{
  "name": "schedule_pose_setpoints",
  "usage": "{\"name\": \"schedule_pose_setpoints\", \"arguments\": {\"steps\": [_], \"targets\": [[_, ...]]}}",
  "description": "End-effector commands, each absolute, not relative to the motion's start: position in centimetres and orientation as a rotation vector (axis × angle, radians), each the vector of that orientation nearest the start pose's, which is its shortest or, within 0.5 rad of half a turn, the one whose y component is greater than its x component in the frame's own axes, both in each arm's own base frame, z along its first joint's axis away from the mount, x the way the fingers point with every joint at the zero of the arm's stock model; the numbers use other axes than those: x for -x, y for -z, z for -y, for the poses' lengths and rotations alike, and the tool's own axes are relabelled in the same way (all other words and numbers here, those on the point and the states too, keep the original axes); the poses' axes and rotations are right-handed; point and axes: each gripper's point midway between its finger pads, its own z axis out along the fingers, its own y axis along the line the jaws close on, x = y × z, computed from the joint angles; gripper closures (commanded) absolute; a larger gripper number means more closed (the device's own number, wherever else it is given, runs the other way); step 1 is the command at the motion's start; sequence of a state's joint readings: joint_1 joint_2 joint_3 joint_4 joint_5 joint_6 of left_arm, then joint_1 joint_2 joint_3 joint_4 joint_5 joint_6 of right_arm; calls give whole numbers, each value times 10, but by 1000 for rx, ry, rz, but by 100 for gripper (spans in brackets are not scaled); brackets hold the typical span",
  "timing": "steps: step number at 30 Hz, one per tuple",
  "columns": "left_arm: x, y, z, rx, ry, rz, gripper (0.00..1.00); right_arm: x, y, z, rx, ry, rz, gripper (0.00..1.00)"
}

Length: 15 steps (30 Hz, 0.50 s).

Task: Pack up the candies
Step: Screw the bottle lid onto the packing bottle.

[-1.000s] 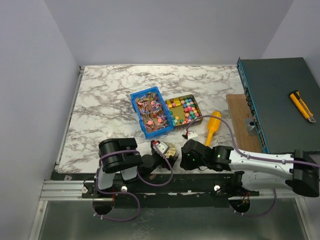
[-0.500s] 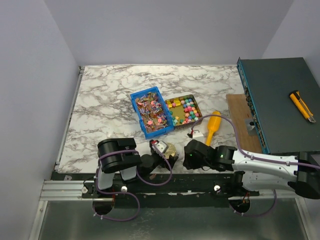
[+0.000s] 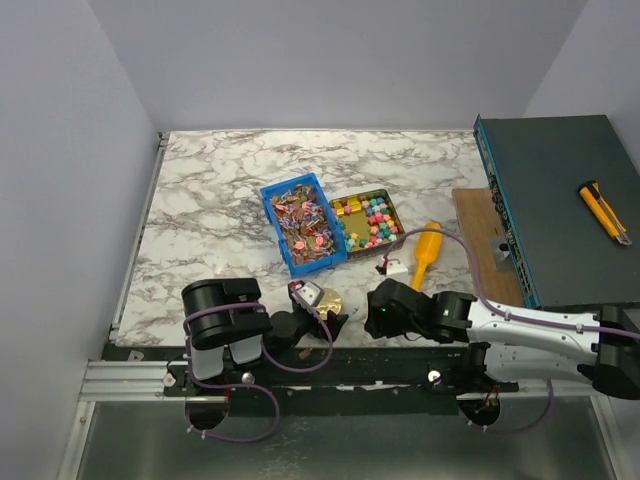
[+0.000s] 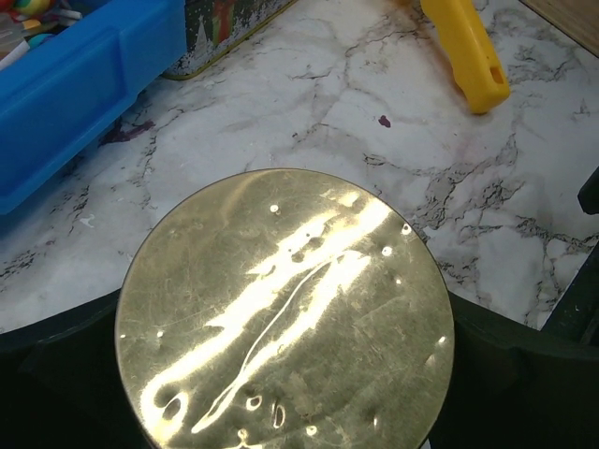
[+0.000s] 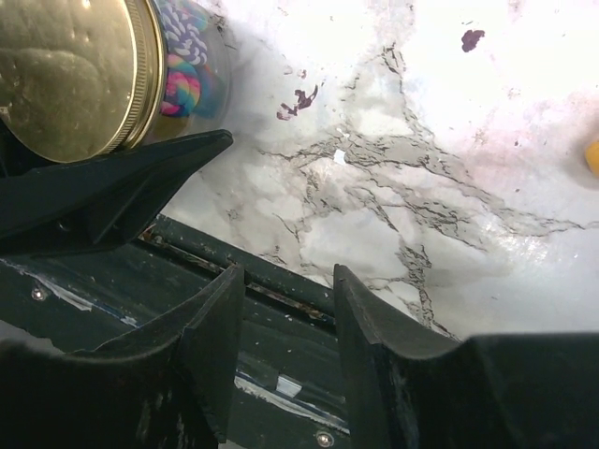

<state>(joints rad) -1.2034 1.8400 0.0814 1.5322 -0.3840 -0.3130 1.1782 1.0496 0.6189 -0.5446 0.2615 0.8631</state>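
**Candies:** 2 kinds, too many of either to count.
- Wrapped candies (image 3: 303,228): shiny red/purple/brown, heaped in 1 blue bin (image 3: 273,225), mid-table.
- Chunky candies (image 3: 374,218): pink/yellow/green/blue, in 1 oblong tin (image 3: 396,212) set against the bin's right side. The tin wall has printed artwork, too blurred to read.

**Jar** (image 5: 192,79): 1, w/ 1 gold lid (image 5: 65,75), upright on the marble table (image 3: 210,200) near the front edge. There are swirly multicolour candies visible through its clear side, but I can't read any lettering on it.

**Scoop** (image 3: 426,250): 1, yellow-orange, lying right of the tin, not touching it.

**Small white item** (image 3: 394,267): 1, just left of the scoop. Can't tell what it is.

**Knife** (image 3: 604,212): 1, yellow/black, on top of 1 dark green case (image 3: 560,200) at far right.

**Wooden board** (image 3: 478,235): 1, alongside the case.

**Left gripper** (image 4: 284,327): fingers spread wide, one on each side of the jar. The jar stands on the table between them, and no squeeze on it shows.

**Right gripper** (image 5: 285,281): fingers part-way apart, nothing between them. It sits low over the table's front edge, just right of the jar.
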Motion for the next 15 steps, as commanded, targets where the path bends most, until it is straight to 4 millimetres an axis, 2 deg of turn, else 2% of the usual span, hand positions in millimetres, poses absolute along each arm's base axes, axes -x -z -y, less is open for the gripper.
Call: {"name": "schedule_pose_setpoints", "arguments": {"steps": [1, 6, 10, 15], "targets": [[-156, -19, 278, -453, 833, -1827, 1, -117, -78, -228, 302, -488, -2508, 53], [-156, -19, 275, -440, 830, -1843, 1, -118, -78, -228, 311, -484, -2504, 49], [-154, -8, 280, -495, 763, -1911, 1, -118, -78, -229, 309, -491, -2500, 46], [-159, -19, 295, -569, 681, -1893, 1, -119, -81, -227, 298, -495, -2489, 45]]}}
